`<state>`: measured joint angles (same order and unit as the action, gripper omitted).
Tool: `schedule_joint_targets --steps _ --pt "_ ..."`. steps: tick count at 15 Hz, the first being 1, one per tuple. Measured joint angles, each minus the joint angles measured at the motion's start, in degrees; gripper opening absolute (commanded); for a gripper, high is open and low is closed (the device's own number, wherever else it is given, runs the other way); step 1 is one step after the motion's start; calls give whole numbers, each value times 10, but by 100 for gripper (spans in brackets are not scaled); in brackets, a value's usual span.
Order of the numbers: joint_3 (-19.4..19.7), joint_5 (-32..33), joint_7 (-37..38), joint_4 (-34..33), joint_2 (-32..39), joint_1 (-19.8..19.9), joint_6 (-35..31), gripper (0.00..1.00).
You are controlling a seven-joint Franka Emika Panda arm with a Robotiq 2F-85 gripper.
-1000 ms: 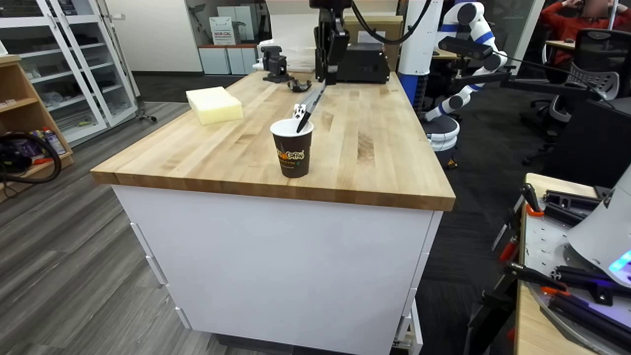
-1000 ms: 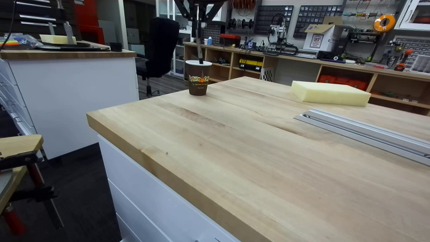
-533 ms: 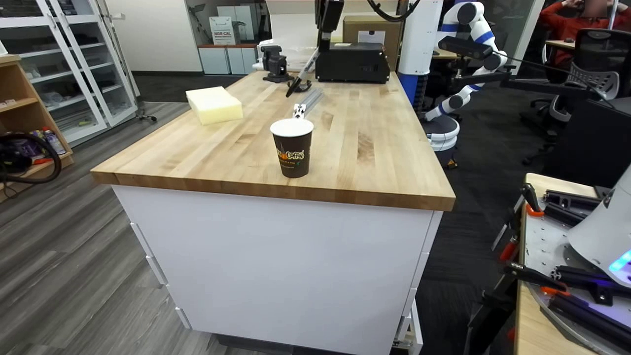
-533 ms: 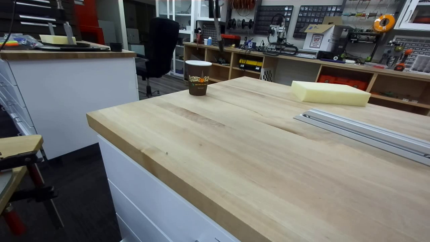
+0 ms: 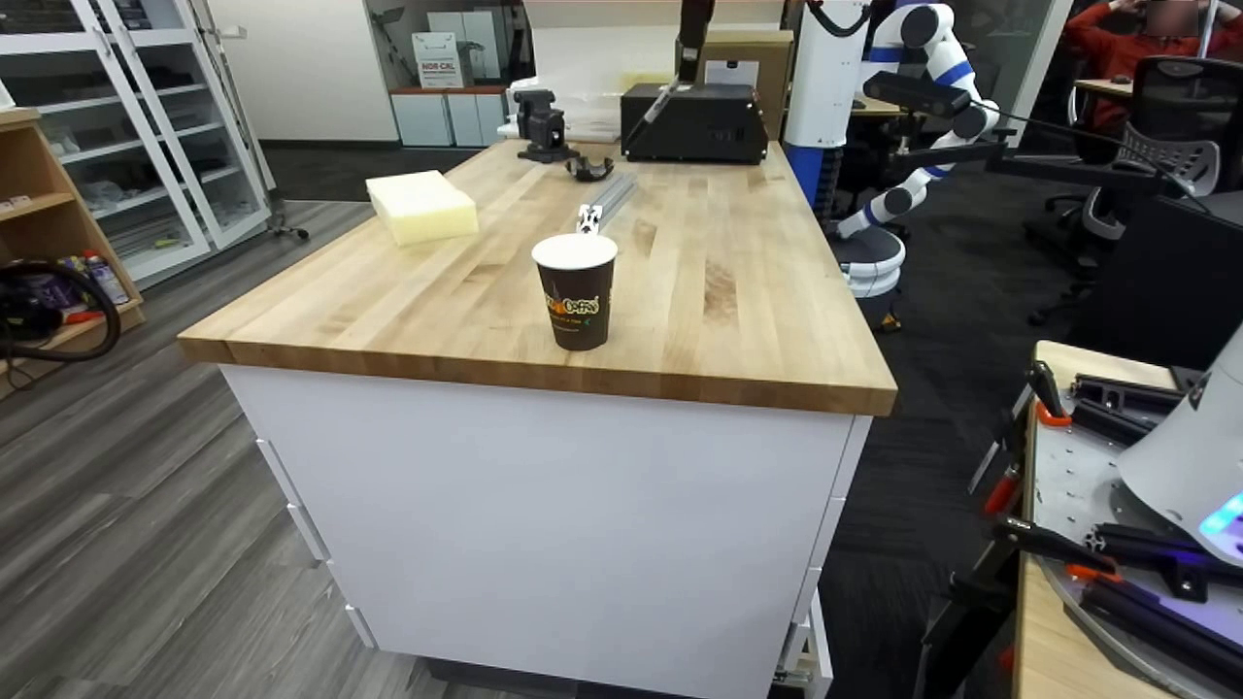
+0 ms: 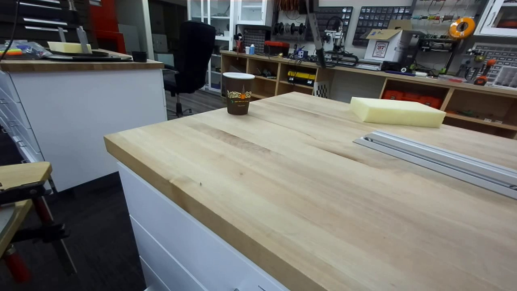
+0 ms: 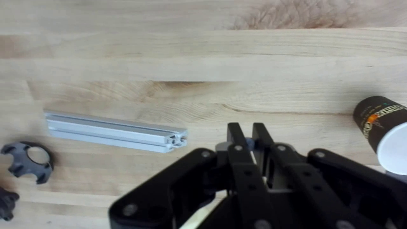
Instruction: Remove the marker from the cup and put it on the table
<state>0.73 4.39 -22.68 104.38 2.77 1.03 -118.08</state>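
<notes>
The dark brown cup [image 5: 580, 306] stands upright near the edge of the wooden table [image 5: 757, 291]. It also shows in an exterior view [image 6: 239, 97] and at the right edge of the wrist view [image 7: 375, 117]. My gripper [image 5: 688, 73] is shut on the marker [image 5: 653, 115] and holds it in the air, apart from the cup and above the table. The marker hangs tilted with its dark end down; it also shows in an exterior view [image 6: 316, 36]. In the wrist view its round end [image 7: 250, 143] sits between the fingertips; the rest is mostly hidden.
A silver aluminium profile [image 7: 111, 130] lies on the table by the gripper. A pale yellow block [image 6: 398, 113] lies near the table's side. A black curved part [image 7: 28, 163], a black stand [image 5: 542, 121] and a black box [image 5: 709, 126] are at the table's far end.
The marker's dark end was at the cup's mouth. My gripper has lifted it out and carried it away from the cup, over the table. The cup has not moved.
</notes>
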Motion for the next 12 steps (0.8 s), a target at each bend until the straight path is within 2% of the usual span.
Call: schedule_joint_targets --steps 6,7,8,12 --pt "21 70 102 7 22 13 9 8" --pt "23 78 117 6 26 14 13 27" --pt "26 83 130 6 29 15 19 38" --pt "35 74 155 5 34 21 31 62"
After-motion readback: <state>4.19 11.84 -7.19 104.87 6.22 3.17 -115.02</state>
